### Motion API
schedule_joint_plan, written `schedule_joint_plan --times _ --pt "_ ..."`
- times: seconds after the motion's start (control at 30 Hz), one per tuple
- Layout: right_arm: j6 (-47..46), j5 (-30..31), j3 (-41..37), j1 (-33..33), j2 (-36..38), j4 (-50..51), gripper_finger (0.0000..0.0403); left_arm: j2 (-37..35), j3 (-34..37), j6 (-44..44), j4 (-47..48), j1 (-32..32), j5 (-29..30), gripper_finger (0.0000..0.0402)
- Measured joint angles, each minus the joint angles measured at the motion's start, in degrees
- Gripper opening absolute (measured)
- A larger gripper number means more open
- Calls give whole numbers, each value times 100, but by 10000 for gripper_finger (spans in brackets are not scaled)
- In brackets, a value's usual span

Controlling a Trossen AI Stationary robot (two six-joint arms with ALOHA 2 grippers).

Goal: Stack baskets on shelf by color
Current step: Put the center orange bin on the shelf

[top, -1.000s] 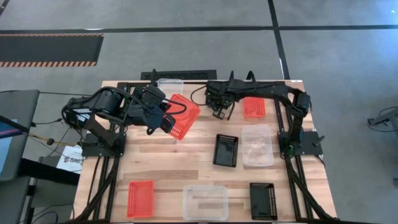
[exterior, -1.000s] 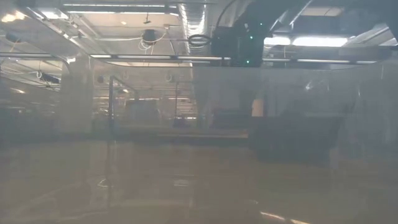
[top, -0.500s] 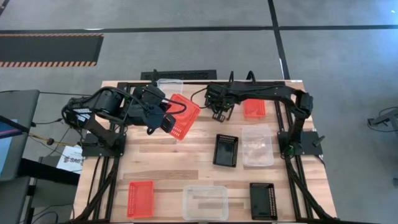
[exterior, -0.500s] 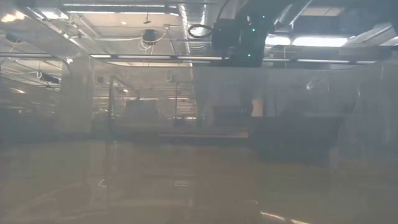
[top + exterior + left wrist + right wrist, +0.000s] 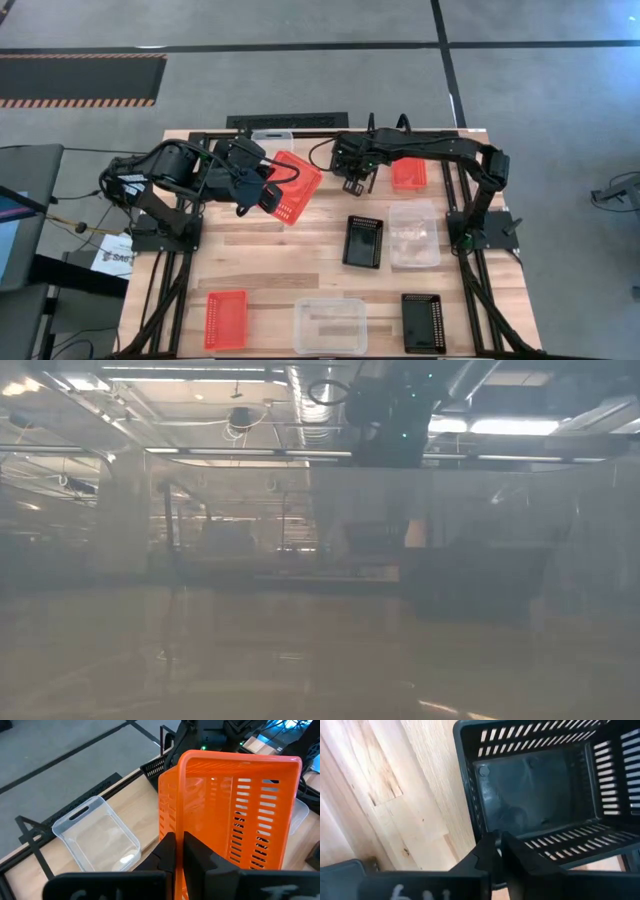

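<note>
The slatted wooden tabletop point(image 5: 300, 265) carries everything. The shelf point(image 5: 300, 122), a low rack with a black wire frame, runs along its far edge, with a clear basket point(image 5: 272, 137) near its left part and an orange-red basket point(image 5: 408, 173) near its right. Five baskets are scattered on the near half: a black basket point(image 5: 364, 241) and a clear one point(image 5: 413, 235) mid-table, then an orange-red one point(image 5: 226, 318), a clear one point(image 5: 329, 325) and a black one point(image 5: 423, 322) along the near edge.

The left gripper point(image 5: 179, 851) holds a tilted orange-red basket point(image 5: 291, 186) lifted above the table near the shelf, fingers closed thin on its wall; gripping the rim edge lets the tray hang free for lowering, probably onto the orange one already set.

The right gripper point(image 5: 496, 851) is at the shelf's middle, pinching the slotted wall of a black perforated basket point(image 5: 545, 790), with the fingers almost together. In the high view that basket is hidden beneath the arm, so whether it rests on the shelf board or hangs just above cannot be told. It likely starts the black pile between the clear and orange ones.
</note>
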State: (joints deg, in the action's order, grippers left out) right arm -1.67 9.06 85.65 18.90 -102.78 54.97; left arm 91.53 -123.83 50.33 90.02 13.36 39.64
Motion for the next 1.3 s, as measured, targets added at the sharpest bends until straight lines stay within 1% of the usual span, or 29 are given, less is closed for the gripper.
schedule_joint_plan --times 0.33,0.43,0.53,0.67,0.97,1.3 --pt "-133 -81 9 -28 -137 -139 129 0 2 -3 0 0 -90 0" --pt "-141 -69 -4 -52 -273 -155 146 0 2 -4 0 0 -107 0" --pt "51 -75 19 -101 -429 -256 158 0 1 -7 -1 0 -107 0" --pt "286 -96 55 -118 -592 -386 163 0 2 -7 -2 0 -121 0" --pt "1145 -328 24 -85 -535 -349 159 0 1 -5 0 0 -42 0" --pt "1147 -342 13 -90 -538 -453 161 5 2 31 0 0 9 0"
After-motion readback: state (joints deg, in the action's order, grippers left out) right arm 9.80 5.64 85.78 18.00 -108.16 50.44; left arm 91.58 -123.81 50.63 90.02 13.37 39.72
